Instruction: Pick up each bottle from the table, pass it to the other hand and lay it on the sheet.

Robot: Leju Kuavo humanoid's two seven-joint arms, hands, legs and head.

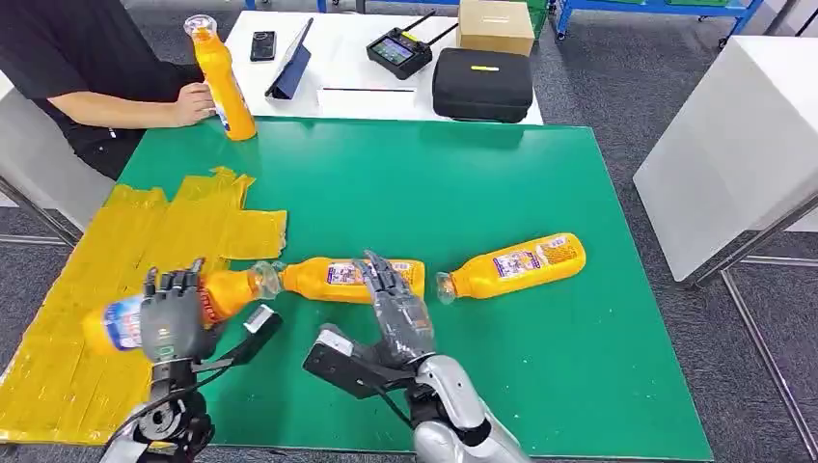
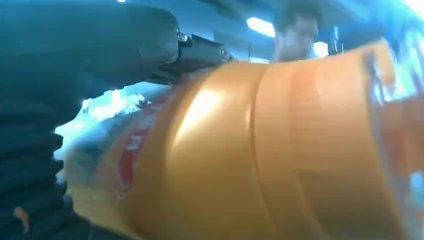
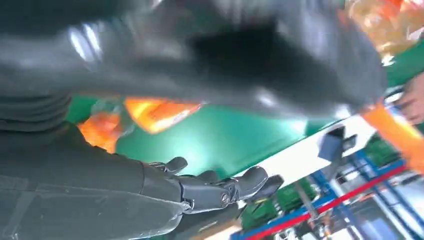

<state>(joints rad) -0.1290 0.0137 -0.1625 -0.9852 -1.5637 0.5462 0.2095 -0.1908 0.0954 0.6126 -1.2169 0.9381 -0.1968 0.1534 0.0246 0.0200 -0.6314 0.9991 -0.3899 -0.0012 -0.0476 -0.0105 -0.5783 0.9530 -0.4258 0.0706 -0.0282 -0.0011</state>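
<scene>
While my left hand (image 1: 172, 323) held one full, smooth bottle (image 1: 130, 316) around its middle over the yellow sheet (image 1: 125, 280), my right hand (image 1: 397, 307) hovered with fingers spread above another bottle (image 1: 342, 279); I judged them heavy, slippery.

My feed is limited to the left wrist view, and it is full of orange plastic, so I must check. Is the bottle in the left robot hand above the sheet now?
Observer: Mostly yes. In the head view the left robot hand holds the bottle sideways, its body above the yellow sheet.
Operator: Where is the right robot hand?
Observer: The right robot hand is open, fingers spread, at a second bottle lying on the green table.
Operator: Are more bottles waiting?
Observer: A third bottle lies on its side further to the right.
</scene>
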